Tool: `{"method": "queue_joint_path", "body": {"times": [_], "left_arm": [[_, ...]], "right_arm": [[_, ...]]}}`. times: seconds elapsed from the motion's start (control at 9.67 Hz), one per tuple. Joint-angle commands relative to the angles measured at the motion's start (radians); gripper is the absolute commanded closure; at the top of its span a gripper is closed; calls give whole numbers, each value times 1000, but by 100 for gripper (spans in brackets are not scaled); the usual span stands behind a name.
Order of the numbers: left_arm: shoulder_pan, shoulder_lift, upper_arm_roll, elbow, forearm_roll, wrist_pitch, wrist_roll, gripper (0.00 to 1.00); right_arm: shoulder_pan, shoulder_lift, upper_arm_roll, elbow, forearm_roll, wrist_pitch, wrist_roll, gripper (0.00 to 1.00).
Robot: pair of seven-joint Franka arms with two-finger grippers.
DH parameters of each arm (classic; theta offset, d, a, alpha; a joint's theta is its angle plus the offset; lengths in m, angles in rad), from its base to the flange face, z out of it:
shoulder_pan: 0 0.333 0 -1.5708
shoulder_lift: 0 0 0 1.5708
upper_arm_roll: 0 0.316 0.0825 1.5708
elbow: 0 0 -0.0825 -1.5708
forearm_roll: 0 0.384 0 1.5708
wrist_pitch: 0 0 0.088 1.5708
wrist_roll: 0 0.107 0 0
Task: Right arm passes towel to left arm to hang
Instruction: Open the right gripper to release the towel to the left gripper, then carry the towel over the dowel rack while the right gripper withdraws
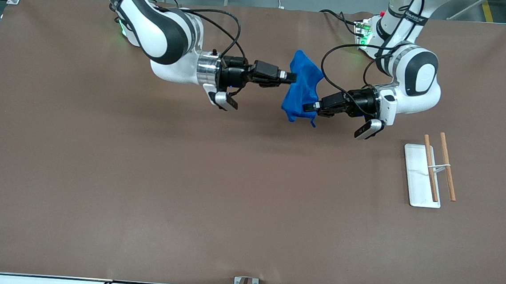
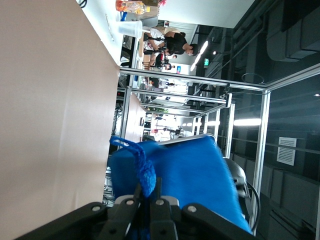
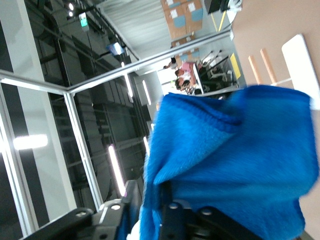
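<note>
Your left gripper [image 1: 310, 106] is clamping its jaws tight on the lower corner of the bright royal-blue soft cloth towel [image 1: 301, 89], which is hanging in the air over the middle of the brown-covered table [image 1: 143, 187], toward the robots' edge. In the left wrist view a bunched fold and a loose thread of the towel [image 2: 180, 180] are poking out between the fingertips [image 2: 137, 192]. Your right gripper [image 1: 294, 77] is touching the towel's upper part; its wrist view is filled with towel [image 3: 235, 165], and those fingers are letting go.

By my reading, you are mid-handover: the left arm has its hold, the right arm's release is under way, and hanging remains. The rack with two wooden rods on a white rectangular base [image 1: 419, 180] is standing near the left arm's end, nearer the front camera, with nothing on it.
</note>
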State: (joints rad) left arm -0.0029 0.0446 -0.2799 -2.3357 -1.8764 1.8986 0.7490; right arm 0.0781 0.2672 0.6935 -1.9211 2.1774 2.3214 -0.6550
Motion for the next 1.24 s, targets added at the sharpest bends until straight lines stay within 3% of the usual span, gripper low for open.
{"method": "queue_joint_path", "body": {"times": [0.0,0.31,0.41,0.62,0.83,1.14], "left_arm": [[0,11,45,51,200,25,-86,100],[0,9,138,154,562,-18,-188,100],[0,11,193,170,627,-63,-182,100],[0,15,331,240,812,-188,-177,100],[0,41,459,311,943,-190,-192,100],[0,131,577,426,1067,-190,-111,100]], "right_arm": [[-78,-39,8,-16,-76,13,3,0],[-200,-45,0,-18,-492,13,121,0],[-216,-54,-44,-18,-577,7,141,0],[-219,-51,-171,-6,-884,-45,144,0],[-213,-74,-319,33,-1137,-220,158,0],[-215,-172,-400,54,-1542,-325,383,0]]}}
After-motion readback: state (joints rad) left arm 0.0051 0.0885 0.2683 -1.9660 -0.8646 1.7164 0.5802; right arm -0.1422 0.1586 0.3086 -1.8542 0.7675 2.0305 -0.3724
